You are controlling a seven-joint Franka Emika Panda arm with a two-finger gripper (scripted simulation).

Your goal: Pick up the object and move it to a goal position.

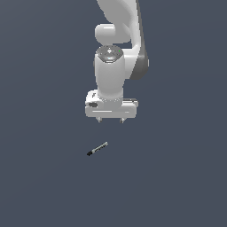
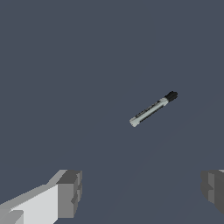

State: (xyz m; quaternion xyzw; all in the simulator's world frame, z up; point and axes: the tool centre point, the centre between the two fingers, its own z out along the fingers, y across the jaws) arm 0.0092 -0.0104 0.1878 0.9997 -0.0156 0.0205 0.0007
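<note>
Pincer [image 1: 111,119], nearest the wrist camera, hung above the table [image 1: 40,177] with its fingertips [image 2: 70,192] spread wide and holding nothing. The object [image 1: 97,148], a thin grey stick with a black end, lay flat on the table, nearer than the pincer and slightly toward the exterior view's left, lying diagonally. Risk: so slim a stick could roll or slip free if the jaws closed off-centre or along its length. The goal position was not visible; the arm was cut off above.

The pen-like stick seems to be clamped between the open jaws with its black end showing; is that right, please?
Not clamped. The pen-like stick lies free on the surface, apart from the gripper, whose jaws are open and empty. The wrist view shows it clear of both fingers. Its black end does show.
</note>
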